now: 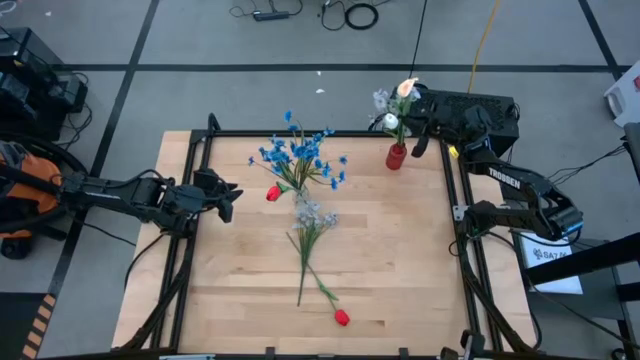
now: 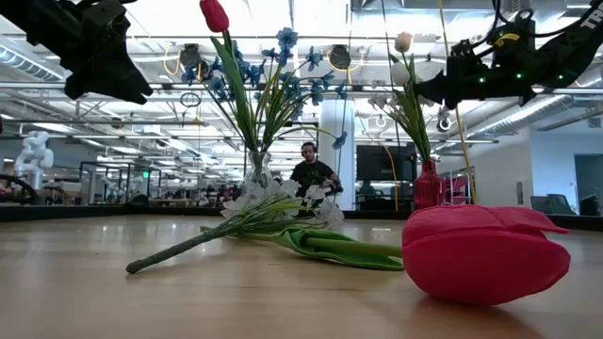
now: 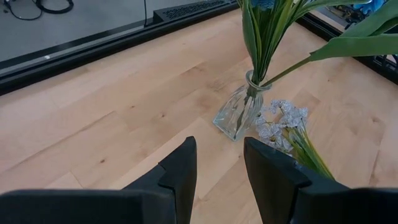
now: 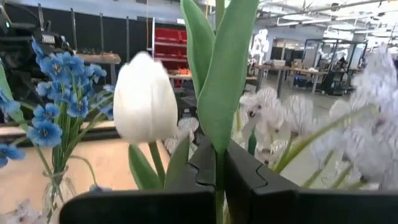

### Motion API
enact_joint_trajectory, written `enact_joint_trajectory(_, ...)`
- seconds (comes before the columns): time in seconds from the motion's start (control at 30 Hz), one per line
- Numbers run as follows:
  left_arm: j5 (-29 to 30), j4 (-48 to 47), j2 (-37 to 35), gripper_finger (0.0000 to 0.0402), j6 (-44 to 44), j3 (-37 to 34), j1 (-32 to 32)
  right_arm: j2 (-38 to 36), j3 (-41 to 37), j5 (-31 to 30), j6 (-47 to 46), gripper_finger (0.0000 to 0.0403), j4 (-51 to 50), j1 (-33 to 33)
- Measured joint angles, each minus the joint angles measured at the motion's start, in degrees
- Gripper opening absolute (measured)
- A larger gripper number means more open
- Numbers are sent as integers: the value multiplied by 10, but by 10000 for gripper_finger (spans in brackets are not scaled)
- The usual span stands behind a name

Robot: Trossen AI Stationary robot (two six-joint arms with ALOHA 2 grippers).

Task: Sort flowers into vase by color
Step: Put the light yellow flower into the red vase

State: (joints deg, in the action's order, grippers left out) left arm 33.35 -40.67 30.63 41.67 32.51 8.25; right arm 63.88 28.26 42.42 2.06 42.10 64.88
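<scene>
Red tulip (image 2: 485, 252): lying nearest, on the surface.
Right hand (image 4: 217, 163): clenched on a peach tulip's stem (image 4: 218, 180), upright above the red vase (image 1: 396, 157).
Left hand (image 3: 219, 177): released, idle.

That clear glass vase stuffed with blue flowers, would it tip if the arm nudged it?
Probably near the top: the clear glass vase looks narrow-necked, with tall blue flowers spreading high above. Its wider base may resist low pushes. On smooth wood it might slide instead.

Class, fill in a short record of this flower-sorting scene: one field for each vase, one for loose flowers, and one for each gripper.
clear vase: blue flowers and a red tulip
red vase: white flowers
loose on table: pale cluster stem, red tulip stem
left gripper: open, empty, near the clear vase
right gripper: shut on a green stem at the red vase
</scene>
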Motion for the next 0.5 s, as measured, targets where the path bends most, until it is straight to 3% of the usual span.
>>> enact_joint_trajectory(0.13, 0, 0, 0, 139, 0, 0, 0, 0, -31, -5, 8, 0, 16, 0)
enact_joint_trajectory(0.33, 0, 0, 0, 139, 0, 0, 0, 0, -134, -41, -21, 0, 167, 0)
enact_joint_trajectory(0.5, 0, 0, 0, 139, 0, 0, 0, 0, -169, -52, -24, 0, 170, 0)
